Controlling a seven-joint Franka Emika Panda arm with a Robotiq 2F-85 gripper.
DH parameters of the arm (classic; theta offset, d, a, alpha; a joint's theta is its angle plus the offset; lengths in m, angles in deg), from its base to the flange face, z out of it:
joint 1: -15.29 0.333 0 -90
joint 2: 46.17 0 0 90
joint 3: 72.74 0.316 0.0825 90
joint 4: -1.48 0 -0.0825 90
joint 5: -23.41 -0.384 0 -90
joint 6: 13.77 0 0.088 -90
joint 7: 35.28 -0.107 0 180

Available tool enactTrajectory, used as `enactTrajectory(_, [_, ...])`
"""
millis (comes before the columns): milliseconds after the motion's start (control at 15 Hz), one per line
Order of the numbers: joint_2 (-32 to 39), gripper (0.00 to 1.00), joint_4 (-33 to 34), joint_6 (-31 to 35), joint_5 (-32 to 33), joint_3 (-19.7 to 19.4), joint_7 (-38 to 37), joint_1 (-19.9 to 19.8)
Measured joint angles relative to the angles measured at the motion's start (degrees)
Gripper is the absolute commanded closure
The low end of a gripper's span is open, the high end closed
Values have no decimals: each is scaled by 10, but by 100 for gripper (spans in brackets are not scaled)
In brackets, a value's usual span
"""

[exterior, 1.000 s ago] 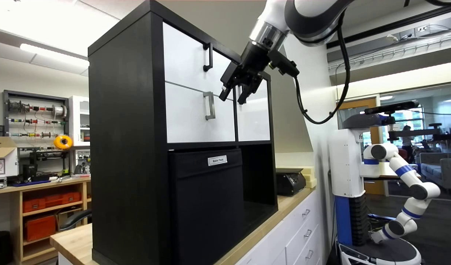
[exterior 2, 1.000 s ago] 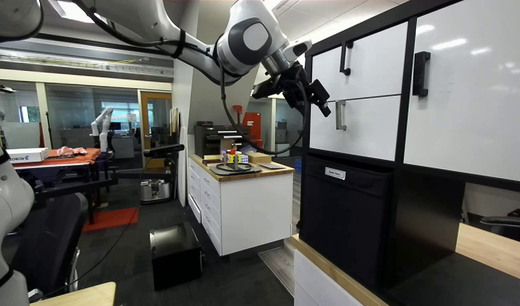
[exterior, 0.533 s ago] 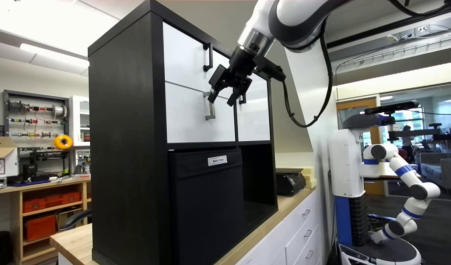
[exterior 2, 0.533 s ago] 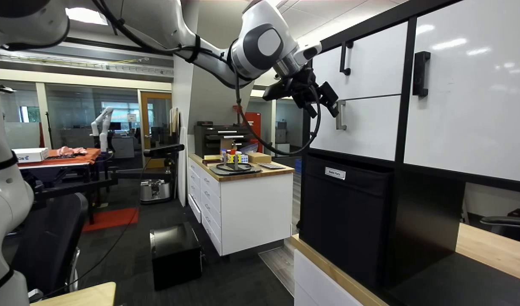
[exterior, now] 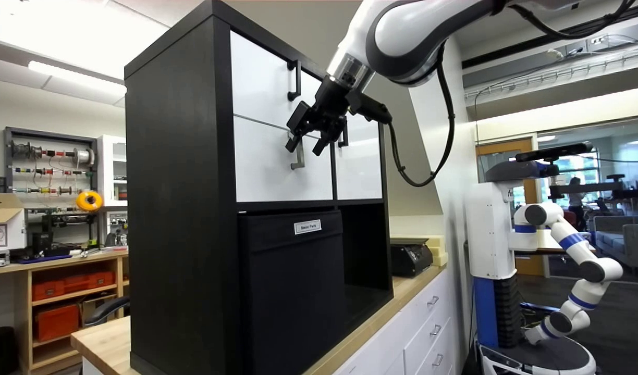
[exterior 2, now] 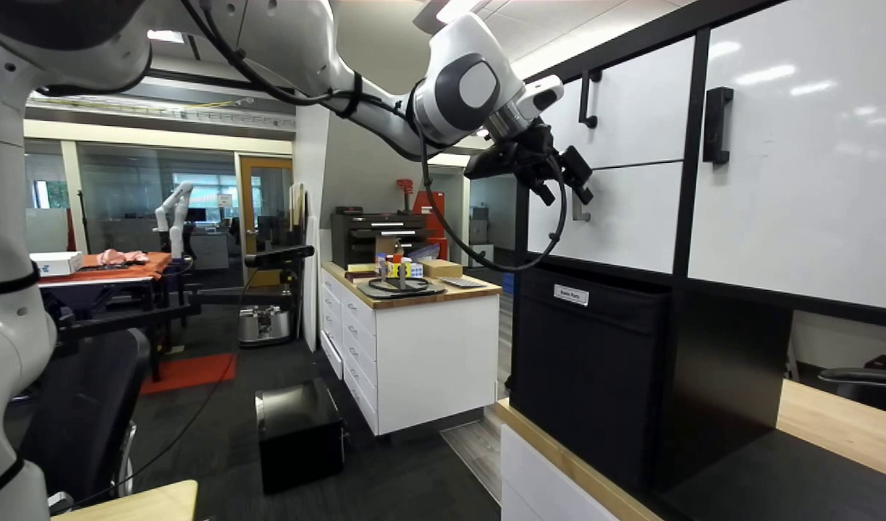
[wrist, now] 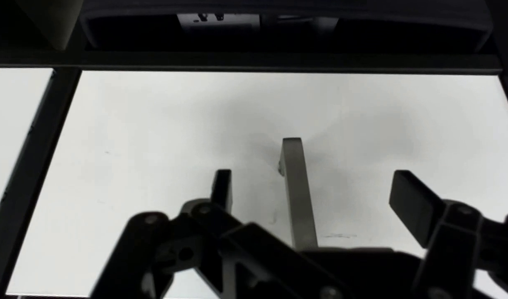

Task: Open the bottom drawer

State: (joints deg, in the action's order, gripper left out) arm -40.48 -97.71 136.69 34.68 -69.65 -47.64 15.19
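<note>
Facing spread pincer (wrist: 314,191) | bottom drawer (wrist: 254,162) | wrist view: handle (wrist: 299,195) between jaws

Label (exterior: 307,227) on black bin (exterior: 293,291): "Parts", first word blurred; white robot (exterior: 489,229): "fe"; box (exterior: 15,229): number ending "7".

Ceiling strip light (exterior: 76,77) is lit; a dark-framed spool rack (exterior: 9,156) shows against a pale wall (exterior: 48,107). Floor (exterior 2: 204,449) is dark with a red patch (exterior 2: 186,373); a white drawer unit (exterior 2: 436,362) stands nearby, glass partitions (exterior 2: 121,170) and a wood-framed door (exterior 2: 266,210) farther back. Beyond glass, in an exterior view: grey sofa (exterior: 613,240), bright window (exterior: 585,169).
</note>
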Motion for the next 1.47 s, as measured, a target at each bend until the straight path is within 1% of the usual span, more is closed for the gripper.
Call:
enactTrajectory(600, [12,93,8,24,8,-13,0,9])
enactTrajectory(733, [12,98,8,31,9,-15,0,9])
enactTrajectory(867, [11,94,7,34,12,-15,0,8])
enactTrajectory(1200, [2,94,-9,47,15,-15,1,8])
enactTrajectory(1467, [-28,94,-53,70,15,-15,1,7])
